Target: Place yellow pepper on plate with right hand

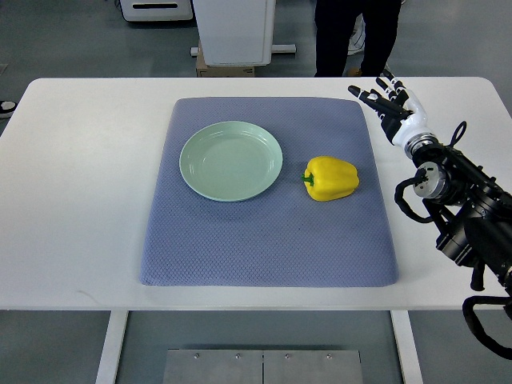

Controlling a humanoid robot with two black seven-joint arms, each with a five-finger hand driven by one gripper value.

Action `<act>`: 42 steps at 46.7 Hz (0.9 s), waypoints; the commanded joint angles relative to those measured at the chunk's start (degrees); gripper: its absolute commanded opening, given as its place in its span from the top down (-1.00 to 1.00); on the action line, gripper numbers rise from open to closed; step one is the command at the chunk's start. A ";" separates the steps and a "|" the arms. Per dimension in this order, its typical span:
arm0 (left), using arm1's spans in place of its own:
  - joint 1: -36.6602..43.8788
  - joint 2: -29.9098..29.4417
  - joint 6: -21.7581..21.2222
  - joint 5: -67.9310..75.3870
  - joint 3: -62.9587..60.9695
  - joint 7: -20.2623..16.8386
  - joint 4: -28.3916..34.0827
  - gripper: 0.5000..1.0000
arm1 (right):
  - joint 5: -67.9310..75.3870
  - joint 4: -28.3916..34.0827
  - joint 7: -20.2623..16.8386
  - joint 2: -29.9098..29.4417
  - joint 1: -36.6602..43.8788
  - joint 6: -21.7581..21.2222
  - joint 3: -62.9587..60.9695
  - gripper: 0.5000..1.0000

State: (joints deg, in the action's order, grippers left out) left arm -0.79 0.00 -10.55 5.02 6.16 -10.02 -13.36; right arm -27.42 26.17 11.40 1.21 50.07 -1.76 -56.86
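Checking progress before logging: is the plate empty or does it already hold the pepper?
Empty. The green plate shows only bare surface; the yellow pepper lies on the mat right of it, untouched.

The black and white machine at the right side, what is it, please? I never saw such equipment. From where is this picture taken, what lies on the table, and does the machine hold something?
It is the robot's right arm, ending in a right hand with fingers. They are spread and hold nothing. The only camera looks steeply down from the robot's own side. On the white table lies a blue-grey mat. On it sit an empty pale green plate and, beside it and apart, a yellow pepper. The left arm is not visible. A person's legs show behind the table.
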 commanded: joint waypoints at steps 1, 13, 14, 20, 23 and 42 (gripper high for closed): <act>0.00 0.00 0.01 -0.01 -0.09 0.00 0.00 -1.00 | 0.00 -0.06 0.03 0.02 -0.06 0.01 -0.01 -0.99; 0.00 0.00 0.01 -0.01 -0.01 0.00 0.00 -1.00 | 0.00 0.02 0.03 0.02 -0.24 -0.08 0.08 -0.99; 0.00 0.00 0.01 -0.01 -0.09 0.00 0.00 -1.00 | 0.00 -0.06 0.03 0.02 -0.15 -0.08 0.08 -1.00; 0.00 0.00 0.01 -0.01 -0.09 0.00 -0.09 -1.00 | 0.00 0.02 -0.06 0.10 -0.06 -0.08 0.08 -1.00; 0.00 0.00 0.01 -0.01 -0.09 0.00 0.00 -1.00 | 0.00 0.03 0.03 0.19 0.11 -0.08 0.08 -1.00; 0.00 0.00 0.01 -0.01 -0.09 0.00 0.00 -1.00 | 0.00 0.03 0.03 0.19 0.20 -0.08 0.08 -1.00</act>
State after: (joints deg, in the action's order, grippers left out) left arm -0.79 0.00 -10.55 5.01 6.06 -10.02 -13.37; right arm -27.42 26.19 11.40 1.37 50.27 -1.84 -56.81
